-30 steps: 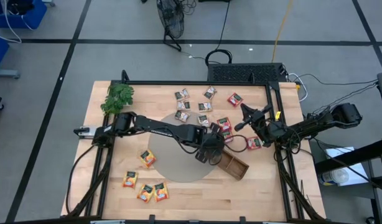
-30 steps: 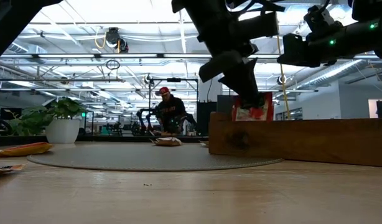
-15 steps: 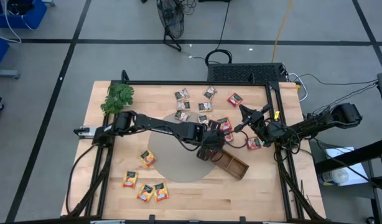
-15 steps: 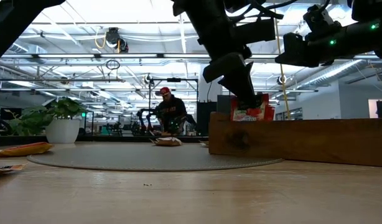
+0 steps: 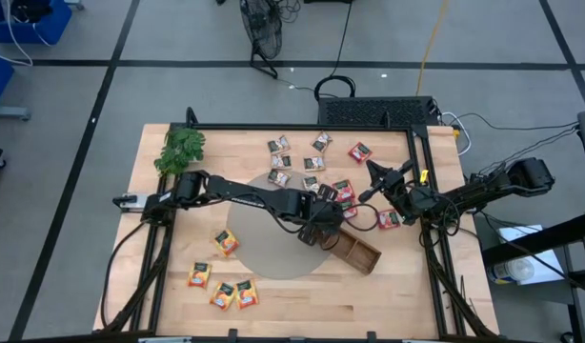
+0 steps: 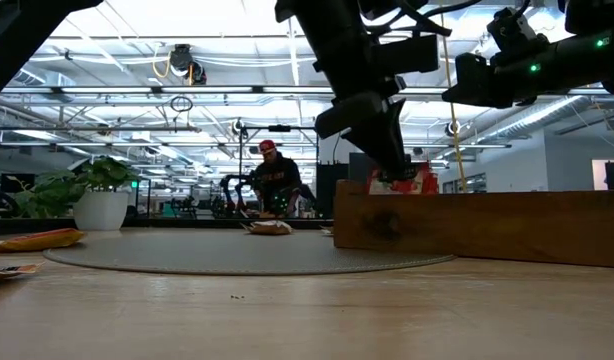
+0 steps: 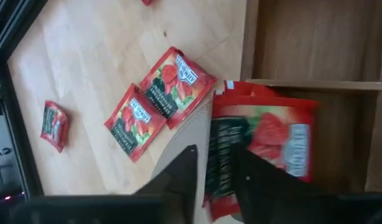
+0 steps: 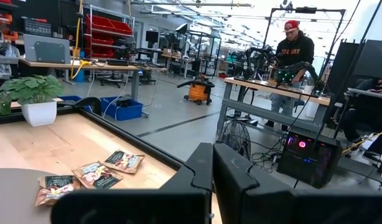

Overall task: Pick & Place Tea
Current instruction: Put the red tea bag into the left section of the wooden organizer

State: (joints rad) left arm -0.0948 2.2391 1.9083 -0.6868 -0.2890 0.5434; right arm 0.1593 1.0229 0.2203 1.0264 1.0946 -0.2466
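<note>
A long wooden tray sits on the table, its near wall filling the right side. Above its left end a dark gripper reaches down from above, its tip at a red tea sachet that pokes up just over the tray's rim. A grey round mat lies left of the tray. An orange sachet rests at the far left, near a potted plant. A person stands in the room behind.

We are in a robotics workshop: behind the wooden table stand workbenches, red parts bins, and ceiling trusses.
</note>
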